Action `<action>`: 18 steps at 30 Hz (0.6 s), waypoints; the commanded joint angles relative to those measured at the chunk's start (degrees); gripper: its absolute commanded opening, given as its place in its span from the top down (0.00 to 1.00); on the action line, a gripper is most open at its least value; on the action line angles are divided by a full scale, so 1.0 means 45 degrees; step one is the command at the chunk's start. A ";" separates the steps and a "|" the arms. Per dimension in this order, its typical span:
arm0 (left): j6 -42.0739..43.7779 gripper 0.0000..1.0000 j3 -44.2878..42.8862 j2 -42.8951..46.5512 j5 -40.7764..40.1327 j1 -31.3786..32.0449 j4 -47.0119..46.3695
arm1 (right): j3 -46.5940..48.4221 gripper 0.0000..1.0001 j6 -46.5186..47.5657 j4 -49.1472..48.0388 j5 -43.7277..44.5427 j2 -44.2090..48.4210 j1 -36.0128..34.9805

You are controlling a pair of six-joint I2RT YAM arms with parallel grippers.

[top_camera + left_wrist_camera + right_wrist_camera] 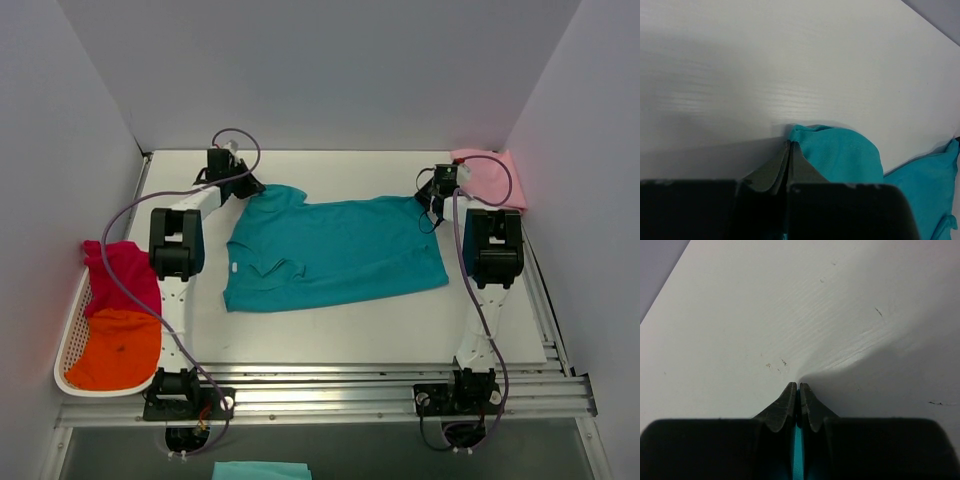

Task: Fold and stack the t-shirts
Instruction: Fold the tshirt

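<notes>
The teal t-shirt [330,250] lies spread across the middle of the white table [340,330]. My left gripper [252,187] is shut on its far left corner; in the left wrist view the fingertips [790,145] pinch a bunched teal fold [840,157]. My right gripper [428,200] is shut on the shirt's far right corner; in the right wrist view a strip of teal cloth [798,455] shows between the closed fingers [798,386]. The pale pink t-shirt [490,178] lies folded at the far right. The magenta-red t-shirt [122,275] and the orange t-shirt [115,350] lie in the basket.
A white plastic basket [68,350] sits off the table's left edge. A metal rail frame [330,390] runs along the near edge by the arm bases. Grey walls close in the left, back and right. Another piece of teal cloth [260,470] shows below the frame.
</notes>
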State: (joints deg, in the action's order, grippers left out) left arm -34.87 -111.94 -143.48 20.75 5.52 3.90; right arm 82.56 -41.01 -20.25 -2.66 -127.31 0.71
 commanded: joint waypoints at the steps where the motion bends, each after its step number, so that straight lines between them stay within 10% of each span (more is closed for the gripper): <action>1: 0.0425 0.98 0.0421 0.1763 -0.0256 -0.0113 0.0207 | 0.0595 1.00 0.0501 0.1589 0.0121 0.0146 -0.0080; 18: 0.0874 0.98 0.3135 0.4793 -0.0412 -0.0035 -0.0105 | 0.0266 1.00 0.0755 0.1863 -0.0113 0.1589 -0.0080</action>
State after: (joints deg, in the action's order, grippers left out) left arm -32.27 -100.47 -126.13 18.85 5.52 5.02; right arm 84.29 -38.70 -13.63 -3.05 -125.93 0.69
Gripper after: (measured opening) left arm 0.031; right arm 0.009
